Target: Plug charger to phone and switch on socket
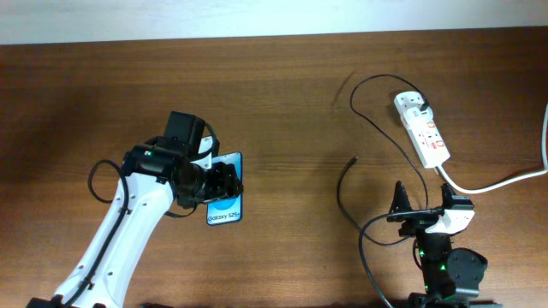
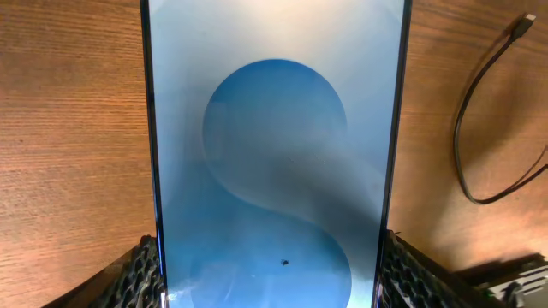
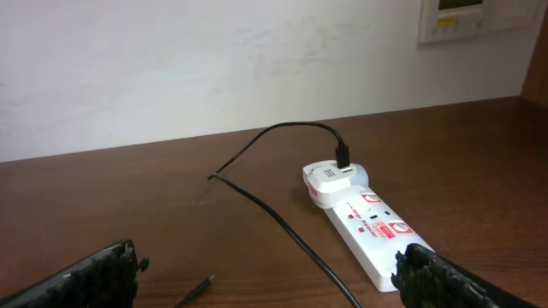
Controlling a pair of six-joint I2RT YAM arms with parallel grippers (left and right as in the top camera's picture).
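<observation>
The phone (image 1: pixel 225 210) is held above the brown table, its blue screen with "Galaxy S25" facing up. My left gripper (image 1: pixel 224 183) is over its far end. In the left wrist view the phone (image 2: pixel 274 128) fills the space between the fingers, and my left gripper (image 2: pixel 270 265) touches both its long edges. The white socket (image 1: pixel 423 128) lies at the far right. The black charger cable (image 1: pixel 344 192) runs from an adapter in the socket's far end, and its loose tip (image 1: pixel 354 159) rests on the table. My right gripper (image 1: pixel 421 204) is open and empty near the socket (image 3: pixel 368 227).
The thick white cord (image 1: pixel 497 181) runs from the socket off the right edge. The charger cable (image 3: pixel 282 227) crosses between my right gripper's fingers (image 3: pixel 267 257), with the tip (image 3: pixel 199 291) lying near the left finger. The tip also shows in the left wrist view (image 2: pixel 522 26).
</observation>
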